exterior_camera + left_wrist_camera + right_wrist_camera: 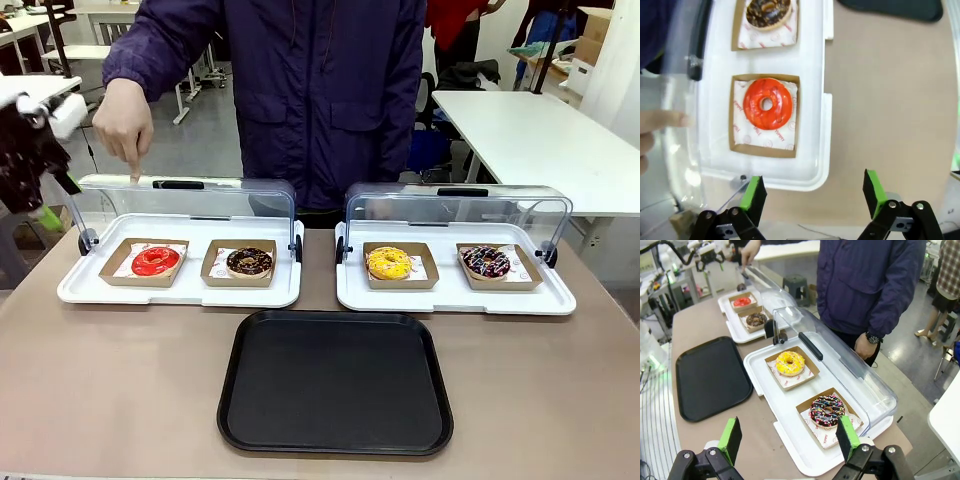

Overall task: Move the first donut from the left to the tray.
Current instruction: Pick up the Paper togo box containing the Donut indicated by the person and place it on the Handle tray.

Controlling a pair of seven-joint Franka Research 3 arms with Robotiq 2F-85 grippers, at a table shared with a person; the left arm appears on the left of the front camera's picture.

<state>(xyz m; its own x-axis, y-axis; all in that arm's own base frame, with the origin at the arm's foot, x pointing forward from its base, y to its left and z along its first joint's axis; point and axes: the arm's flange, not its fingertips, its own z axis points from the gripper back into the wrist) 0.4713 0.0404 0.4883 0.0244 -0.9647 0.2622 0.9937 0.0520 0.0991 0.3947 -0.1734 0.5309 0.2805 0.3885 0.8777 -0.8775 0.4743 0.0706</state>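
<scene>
The red-glazed donut (156,261) lies in its brown cardboard tray on white paper, leftmost in the left white display tray (90,292). My left gripper (814,196) hangs open just outside that display tray's edge, above the donut (767,103) and apart from it. In the front view the left gripper (56,198) sits at the far left edge. The black tray (335,380) lies bare at the table's front middle. My right gripper (790,440) is open with nothing between its fingers, out to the side of the right display tray; the black tray (710,377) and red donut (742,301) show farther off.
The left clear lid (185,195) stands raised; a person's fingertip (662,120) rests on it. A chocolate donut (249,262) sits beside the red one. The right display tray (455,295) holds a yellow donut (389,263) and a sprinkled donut (486,262), lid raised.
</scene>
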